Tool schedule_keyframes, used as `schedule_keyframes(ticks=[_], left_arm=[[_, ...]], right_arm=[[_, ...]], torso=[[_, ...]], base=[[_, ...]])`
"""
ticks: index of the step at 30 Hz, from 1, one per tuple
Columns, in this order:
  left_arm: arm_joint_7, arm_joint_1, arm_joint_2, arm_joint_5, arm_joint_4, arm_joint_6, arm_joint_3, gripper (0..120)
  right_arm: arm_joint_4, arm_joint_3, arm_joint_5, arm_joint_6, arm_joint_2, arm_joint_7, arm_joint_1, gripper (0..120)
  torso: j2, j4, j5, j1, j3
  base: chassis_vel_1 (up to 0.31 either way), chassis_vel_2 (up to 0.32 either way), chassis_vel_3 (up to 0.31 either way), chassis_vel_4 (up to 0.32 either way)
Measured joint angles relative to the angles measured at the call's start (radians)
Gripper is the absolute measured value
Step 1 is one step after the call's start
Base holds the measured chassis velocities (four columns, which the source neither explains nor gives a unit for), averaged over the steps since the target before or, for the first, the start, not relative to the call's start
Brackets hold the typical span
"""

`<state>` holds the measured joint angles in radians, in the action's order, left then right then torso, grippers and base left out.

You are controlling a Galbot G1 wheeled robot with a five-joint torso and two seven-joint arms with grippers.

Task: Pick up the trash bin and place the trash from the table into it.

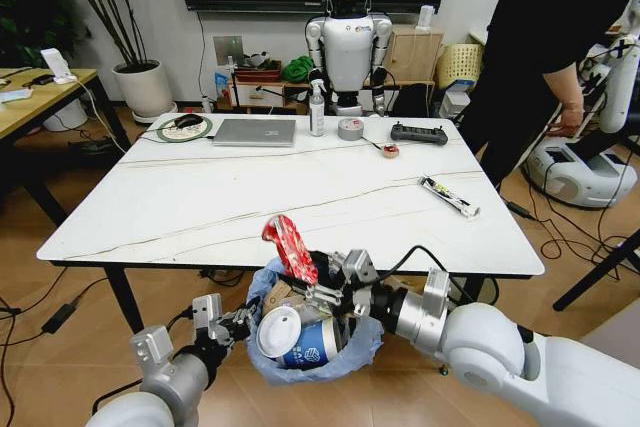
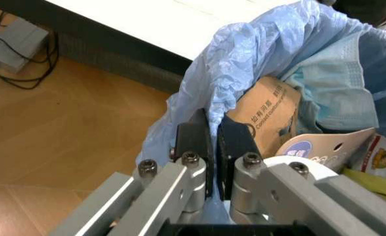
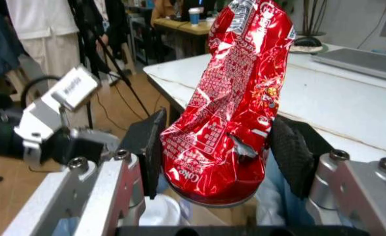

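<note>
the trash bin (image 1: 300,352), lined with a light-blue bag (image 2: 245,64), is held up in the air just in front of the near edge of the table (image 1: 200,217). its bag rim is pinched by the left gripper (image 1: 238,325), whose two dark pads (image 2: 193,140) are pressed together on the blue plastic. the bin is already full of trash: a white-and-blue paper cup (image 1: 300,342) with a white round lid (image 1: 278,332), a brown cardboard piece (image 2: 271,115), a pale blue face mask (image 2: 334,93) and a yellow wrapper (image 2: 376,179) can be seen inside.

a crushed red Coke can (image 3: 235,103) is gripped by the right gripper (image 1: 325,292) right above the bin's mouth. the can is squeezed between the two black pads (image 3: 294,152) and stands up tall, its top leaning toward the table.

on the table top a small white wrapper (image 1: 450,197) lies near the right side. at the far edge a silver laptop (image 1: 255,132), a spray bottle (image 1: 317,109), a grey tape roll (image 1: 350,129) and a black remote (image 1: 418,133) are lined up.
</note>
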<state>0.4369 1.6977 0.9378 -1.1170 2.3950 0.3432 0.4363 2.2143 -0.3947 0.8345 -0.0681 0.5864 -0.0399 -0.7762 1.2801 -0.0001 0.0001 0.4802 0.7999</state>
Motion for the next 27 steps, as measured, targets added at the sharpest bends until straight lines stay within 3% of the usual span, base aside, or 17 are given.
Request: schedule_keyframes(ticks=[27], left_arm=[[0.034,0.029,-0.051,-0.025,0.006,0.006,0.037,0]], right_arm=[[-0.006,-0.047,-0.085,-0.003,0.026,0.062,-0.059,49]], torso=[[0.000,0.0000,-0.0001,0.000,0.000]], base=[[0.000,0.000,0.000,0.000]])
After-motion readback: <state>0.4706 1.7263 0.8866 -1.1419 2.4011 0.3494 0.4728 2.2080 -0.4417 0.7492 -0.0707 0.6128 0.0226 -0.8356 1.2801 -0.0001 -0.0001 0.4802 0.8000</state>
